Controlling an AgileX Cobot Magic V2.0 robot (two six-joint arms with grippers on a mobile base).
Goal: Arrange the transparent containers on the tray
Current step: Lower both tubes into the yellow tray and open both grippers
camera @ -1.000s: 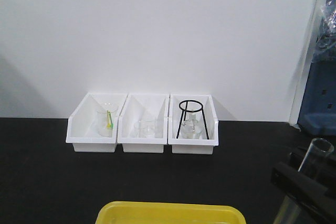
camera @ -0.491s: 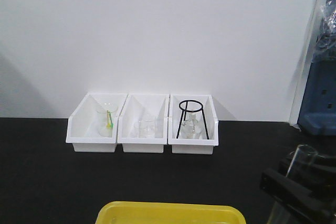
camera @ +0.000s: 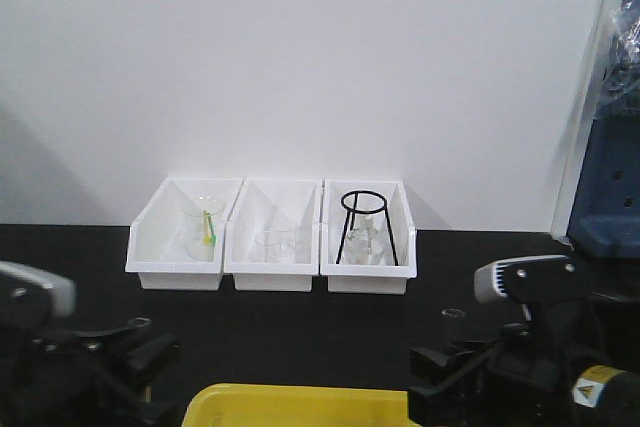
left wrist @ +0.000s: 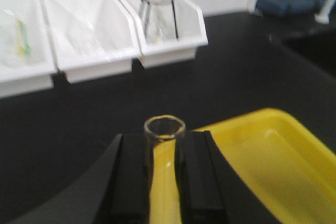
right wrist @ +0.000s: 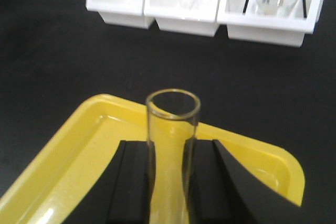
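Your left gripper (left wrist: 164, 182) squeezes one glass test tube (left wrist: 164, 150) between its black fingers (left wrist: 128, 182), and the tube's open rim pokes out past the tips, over the near edge of the yellow tray (left wrist: 262, 156). Your right gripper (right wrist: 170, 182) pinches a second test tube (right wrist: 172, 129) the same way, above the tray's other end. Three white bins (camera: 270, 237) sit side by side, by the wall.

Black fingers (right wrist: 134, 182), grey-capped wrists, yellow label.
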